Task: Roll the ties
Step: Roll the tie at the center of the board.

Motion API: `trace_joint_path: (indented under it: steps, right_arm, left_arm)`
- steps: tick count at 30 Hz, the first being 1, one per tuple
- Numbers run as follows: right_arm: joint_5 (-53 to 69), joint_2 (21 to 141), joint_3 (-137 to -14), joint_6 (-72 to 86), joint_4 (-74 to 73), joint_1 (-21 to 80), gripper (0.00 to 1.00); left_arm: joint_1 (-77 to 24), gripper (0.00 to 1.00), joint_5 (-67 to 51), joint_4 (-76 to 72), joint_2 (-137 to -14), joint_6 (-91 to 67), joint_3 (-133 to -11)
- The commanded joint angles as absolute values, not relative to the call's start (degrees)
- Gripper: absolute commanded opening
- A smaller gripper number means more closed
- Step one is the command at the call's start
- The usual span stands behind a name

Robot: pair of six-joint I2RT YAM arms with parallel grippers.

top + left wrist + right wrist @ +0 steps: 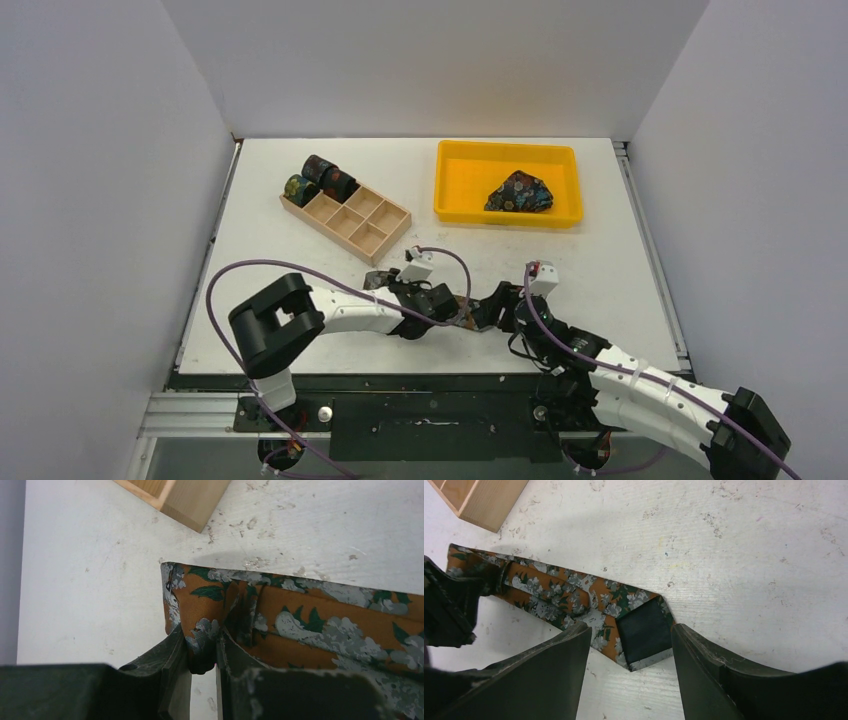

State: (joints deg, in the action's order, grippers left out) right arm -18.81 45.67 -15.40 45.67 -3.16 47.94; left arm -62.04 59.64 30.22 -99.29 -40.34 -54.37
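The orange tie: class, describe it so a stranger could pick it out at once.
On the white table, look just nearer than the light wooden compartment box. There lies a long orange fabric tie with grey and green flowers, one end pinched in the left tool. Only it is orange and laid flat.

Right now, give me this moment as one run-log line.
left hand: shut on end of orange tie | right hand: open over its wide tip | wooden box: rolled ties | yellow tray: one bunched tie
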Motion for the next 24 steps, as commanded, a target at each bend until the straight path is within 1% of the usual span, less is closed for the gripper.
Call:
trace_joint_path:
  steps: [1,2,3,4,5,6,8,15,18,22,24]
  right_arm:
    - [-20.3,43.9,-15.0,45.8,-3.1,47.2,0.61]
    - [-20.2,43.9,-15.0,45.8,-3.2,47.2,0.61]
    - [-20.2,43.9,-15.0,46.0,-3.3,47.2,0.61]
    - [-20.1,43.8,-14.9,46.0,-3.3,47.1,0.61]
    - [-20.1,43.6,-14.9,46.0,-3.3,47.1,0.61]
    - [-20.1,43.5,-14.8,46.0,-3.3,47.1,0.61]
    - [-20.0,43.3,-14.8,46.0,-3.3,47.1,0.61]
    - [-20.0,42.3,-15.3,45.9,-4.2,46.5,0.61]
    - [-19.5,41.7,-15.8,45.5,-4.7,45.8,0.62]
    - [-17.8,41.5,-17.4,44.7,-5.5,44.6,0.63]
    - [-15.6,41.6,-18.6,43.7,-5.7,43.6,0.64]
  left_arm:
    - [-64.4,0.03,60.7,33.7,-102.9,-43.3,-58.2]
    - [-64.8,0.08,60.2,33.6,-103.3,-43.5,-58.5]
    - [-65.1,0.15,59.5,33.5,-103.5,-43.7,-58.6]
    - [-65.3,0.26,58.4,33.1,-103.5,-43.7,-58.6]
    - [-65.4,0.33,57.5,32.6,-103.3,-43.7,-58.5]
    - [-65.5,0.40,56.8,32.3,-103.1,-43.7,-58.4]
    - [-65.5,0.48,55.1,31.6,-102.4,-43.7,-58.1]
    - [-65.4,0.76,50.9,31.4,-97.1,-44.5,-57.7]
    - [-65.2,0.82,49.7,31.8,-94.4,-44.2,-57.6]
    - [-64.6,0.94,47.2,32.0,-91.0,-43.4,-57.6]
    - [-64.0,0.97,45.6,32.2,-88.5,-43.4,-57.4]
